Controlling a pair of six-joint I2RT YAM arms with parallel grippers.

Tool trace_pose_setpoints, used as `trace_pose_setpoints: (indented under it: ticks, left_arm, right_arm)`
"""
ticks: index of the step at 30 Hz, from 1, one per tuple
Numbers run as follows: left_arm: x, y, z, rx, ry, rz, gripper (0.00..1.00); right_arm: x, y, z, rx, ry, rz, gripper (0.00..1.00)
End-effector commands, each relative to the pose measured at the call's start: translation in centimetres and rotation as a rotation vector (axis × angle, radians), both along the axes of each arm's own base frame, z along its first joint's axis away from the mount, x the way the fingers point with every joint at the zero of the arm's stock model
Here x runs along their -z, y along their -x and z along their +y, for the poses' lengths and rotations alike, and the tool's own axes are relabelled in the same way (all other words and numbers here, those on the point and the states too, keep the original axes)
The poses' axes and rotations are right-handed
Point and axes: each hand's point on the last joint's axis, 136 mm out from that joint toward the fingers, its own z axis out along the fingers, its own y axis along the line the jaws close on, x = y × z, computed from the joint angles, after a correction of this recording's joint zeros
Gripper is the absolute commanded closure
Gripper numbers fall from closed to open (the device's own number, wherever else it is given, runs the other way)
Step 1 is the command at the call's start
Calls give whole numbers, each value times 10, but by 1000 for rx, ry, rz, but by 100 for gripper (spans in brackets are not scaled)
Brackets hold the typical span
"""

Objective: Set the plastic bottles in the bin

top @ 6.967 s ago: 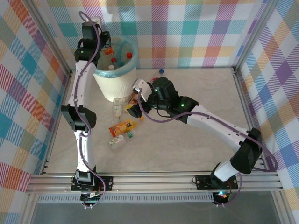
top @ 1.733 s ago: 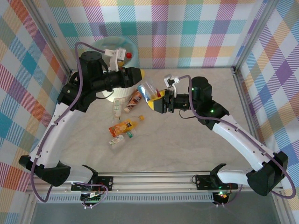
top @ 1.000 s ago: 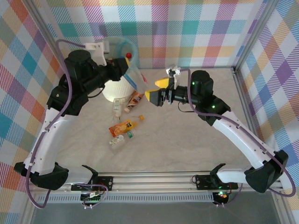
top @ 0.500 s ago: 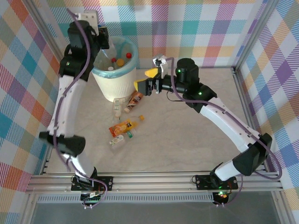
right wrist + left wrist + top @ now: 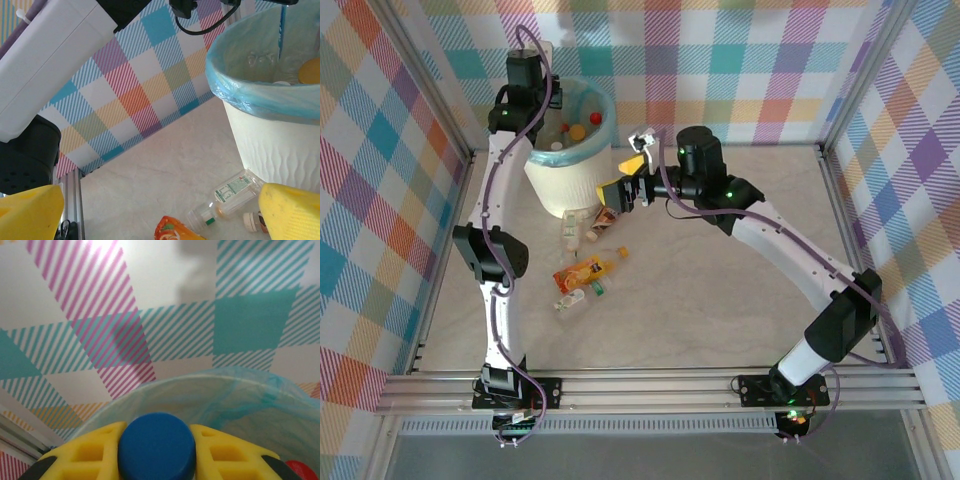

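Bottle in left jaws at bin rim, right jaws spread

Overhead view; both wrist views near bin.

left gripper swung up from mid-table to the bin rim (blue-capped bottle in its grip), right gripper emptied, shifted leftward

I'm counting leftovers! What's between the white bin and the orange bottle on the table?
A clear bottle with a white label, lying on its side below the bin and above the orange bottle in the top view.
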Motion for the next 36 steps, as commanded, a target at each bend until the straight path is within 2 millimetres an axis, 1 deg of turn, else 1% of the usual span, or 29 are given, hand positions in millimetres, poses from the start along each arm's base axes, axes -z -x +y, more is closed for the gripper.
trace_pose_setpoints:
  ticks: [1,2,4,5,11,13,15,16,17,18,19,20,22,24,26,28,31,34,36]
  left_arm:
    - [-3,-3,-4,33,-26,-7,90]
    - [1,-3,-6,41,-19,3,80]
    - [4,-3,-10,59,6,15,53]
    - [4,-2,-12,67,19,16,50]
    - [4,2,-26,130,94,28,50]
    - [3,3,-32,156,118,33,51]
    - [3,5,-42,203,146,38,53]
    - [4,7,-51,246,162,46,53]
    - [5,9,-61,286,172,54,52]
    - [6,12,-70,321,177,63,48]
    - [7,14,-75,336,179,69,40]
    - [7,14,-78,341,178,71,36]
    - [6,14,-79,341,190,68,33]
    - [6,14,-78,336,190,64,33]
    - [5,12,-76,323,187,59,35]
    - [9,10,-74,313,183,65,39]
    - [22,6,-71,296,175,95,42]
    - [40,1,-62,245,162,134,43]
    - [47,-1,-56,214,172,152,44]
  right_arm:
    - [-6,5,5,-38,3,-38,0]
    - [-5,5,5,-41,6,-37,0]
    - [-3,5,5,-43,12,-38,0]
    - [-2,5,6,-44,15,-38,0]
    - [-1,6,4,-44,23,-46,0]
    - [0,7,4,-44,25,-47,0]
    - [1,7,3,-43,27,-46,0]
    - [2,7,3,-42,28,-44,0]
    - [3,7,3,-42,29,-44,0]
    - [3,6,3,-42,31,-43,0]
    - [4,6,3,-39,32,-41,0]
    - [4,5,3,-37,31,-43,0]
    - [5,5,3,-36,34,-42,0]
    - [5,6,3,-35,39,-43,0]
    - [6,5,2,-29,45,-50,0]
    - [8,4,0,-23,56,-55,0]
    - [10,4,-1,-16,63,-57,0]
    - [11,4,-1,-16,65,-53,1]
    - [12,3,0,-15,66,-53,0]
